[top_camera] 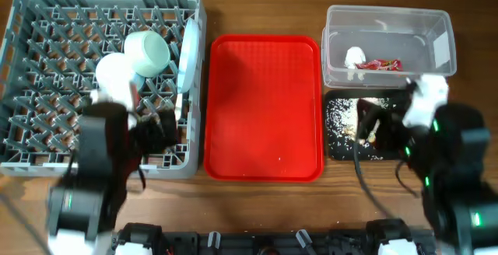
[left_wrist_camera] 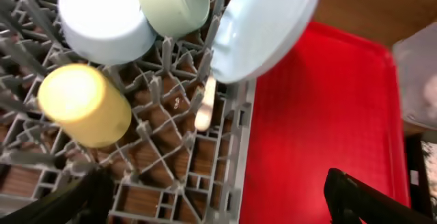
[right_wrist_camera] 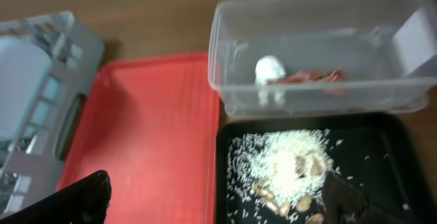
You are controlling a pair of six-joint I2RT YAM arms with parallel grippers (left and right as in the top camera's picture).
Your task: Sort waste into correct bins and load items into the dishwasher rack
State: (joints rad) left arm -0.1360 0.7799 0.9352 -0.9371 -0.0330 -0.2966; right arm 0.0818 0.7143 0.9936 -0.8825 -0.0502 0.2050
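The grey dishwasher rack holds a pale green cup, a pale blue bowl and an upright light blue plate. The left wrist view shows the rack, the green cup, the bowl, the plate, a yellow cup and a cream utensil. My left gripper is open and empty over the rack's near right corner. My right gripper is open and empty above the black bin's left edge.
A red tray lies between the rack and the bins. A clear bin holds a white crumpled scrap and a red wrapper. A black bin holds rice and food scraps.
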